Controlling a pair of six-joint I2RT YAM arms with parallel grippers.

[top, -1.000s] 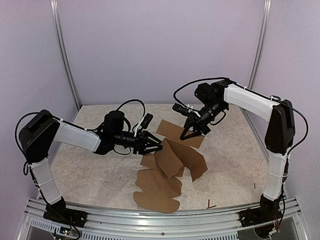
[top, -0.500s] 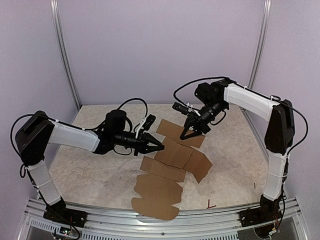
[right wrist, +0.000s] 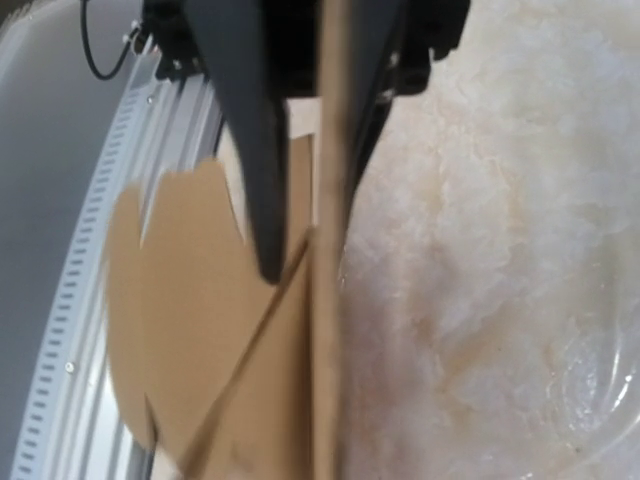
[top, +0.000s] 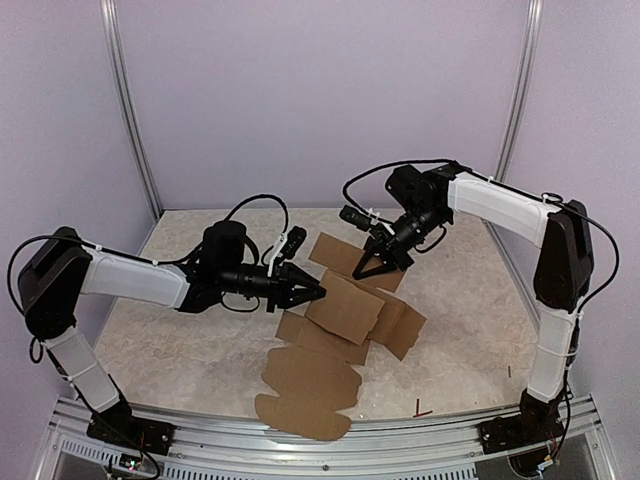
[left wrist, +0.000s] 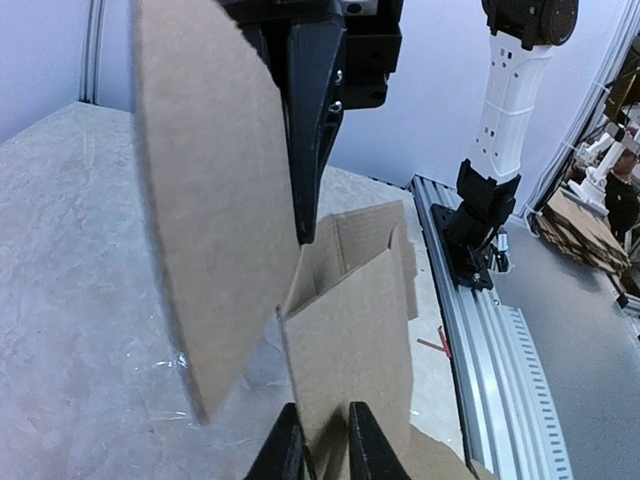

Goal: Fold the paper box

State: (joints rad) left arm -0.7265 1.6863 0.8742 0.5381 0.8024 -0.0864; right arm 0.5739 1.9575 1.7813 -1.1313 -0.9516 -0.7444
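Note:
The paper box is a brown cardboard sheet spread from the table's middle toward the near rail, its rounded flaps nearest me. My left gripper reaches in from the left, slightly open at the edge of a middle panel. In the left wrist view that panel rises between my two fingers. My right gripper comes down from the back right, shut on the far panel. The right wrist view shows the cardboard edge running between its fingers.
An aluminium rail runs along the near edge, with the right arm's base on it. A small red mark and a dark scrap lie at the near right. Frame posts stand at the back corners.
The middle panels that stood folded upward still slant upward. My left gripper rose slightly and partly closed at a panel's edge. The right gripper shifted slightly left.

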